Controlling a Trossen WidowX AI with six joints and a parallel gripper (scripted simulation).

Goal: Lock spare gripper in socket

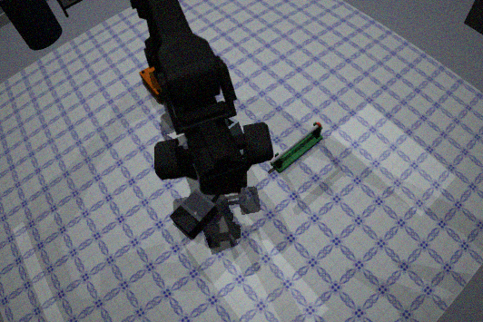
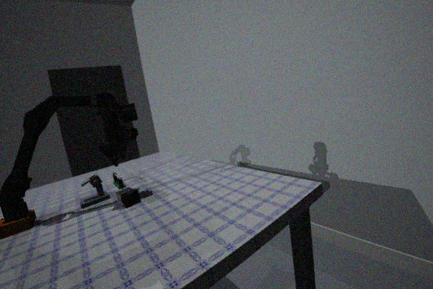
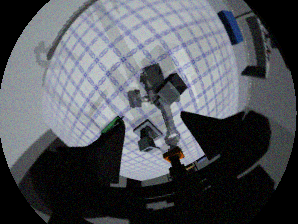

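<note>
My gripper (image 2: 115,164) (image 3: 153,119) is open and empty, high above the table. In the top view the arm hides its fingertips. The grey mount (image 2: 96,183) (image 3: 147,145) stands on its flat base below the gripper. The arm hides most of it in the top view. The spare gripper (image 1: 195,213) (image 2: 129,198) (image 3: 170,92), a grey and black block, lies on the table beside the mount. A green holder (image 1: 297,151) (image 3: 111,124) lies on the mount's other side, with a thin rod along it and a red end (image 1: 319,124). Whether any pin is in the socket I cannot tell.
The arm's orange base (image 1: 150,79) (image 2: 18,224) (image 3: 174,156) stands behind the mount. A blue bin (image 1: 32,14) (image 3: 230,27) and a dark shelf stand beyond the table. The arm's shadows fall near the spare gripper.
</note>
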